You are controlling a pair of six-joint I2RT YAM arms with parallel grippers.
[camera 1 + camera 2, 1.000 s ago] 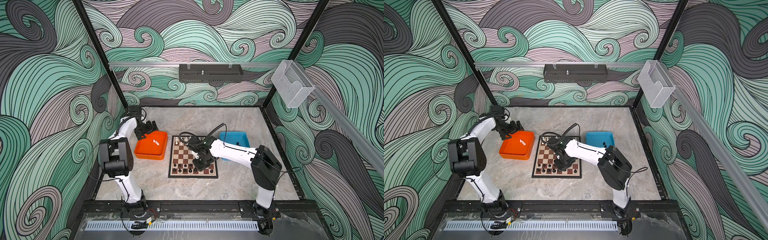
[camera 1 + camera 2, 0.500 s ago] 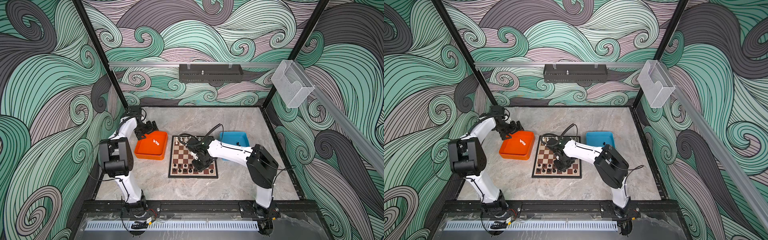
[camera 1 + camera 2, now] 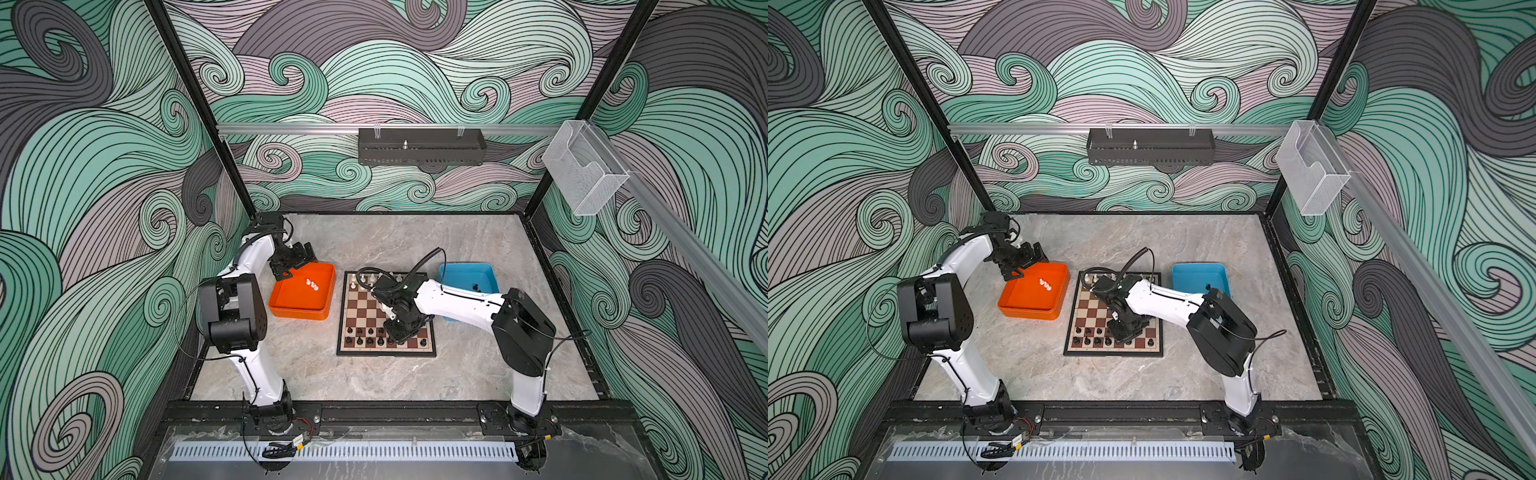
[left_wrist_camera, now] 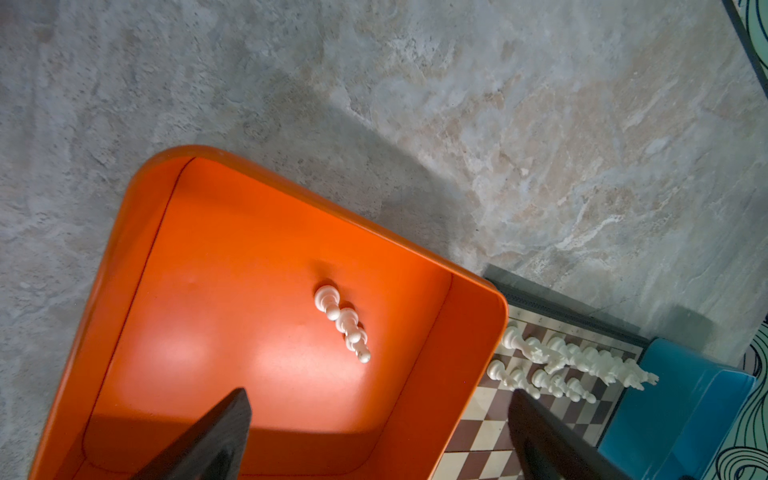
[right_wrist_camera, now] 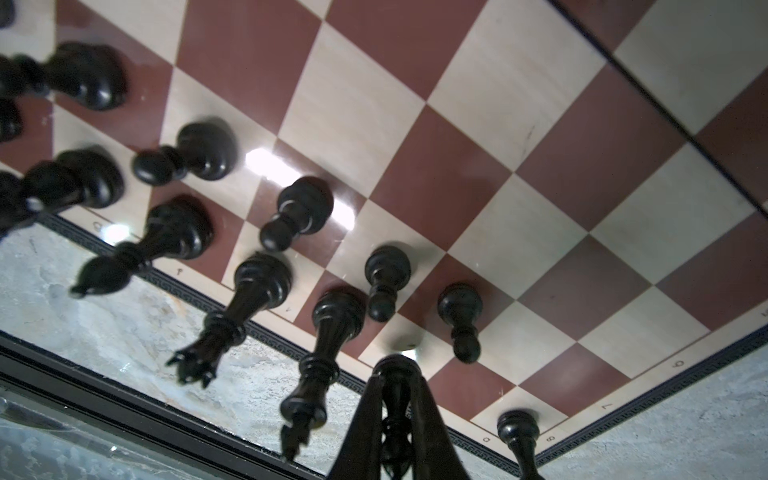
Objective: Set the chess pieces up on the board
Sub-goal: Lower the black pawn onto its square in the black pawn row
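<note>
On the marble tabletop, in both top views, the board lies flat between the orange tray and the blue tray. The right gripper points down over the black pieces in the board's near rows. The left gripper hovers above the orange tray's far corner.

In the left wrist view, its fingers are spread wide and hold nothing. Three white pawns sit in a short line on the tray floor. White pieces stand along the board's far rows.

In the right wrist view, the fingers are pinched nearly together on a black piece. It is held upright, its long axis along the fingers and its base towards a pale edge-row square. Whether it touches the square is unclear.
</note>
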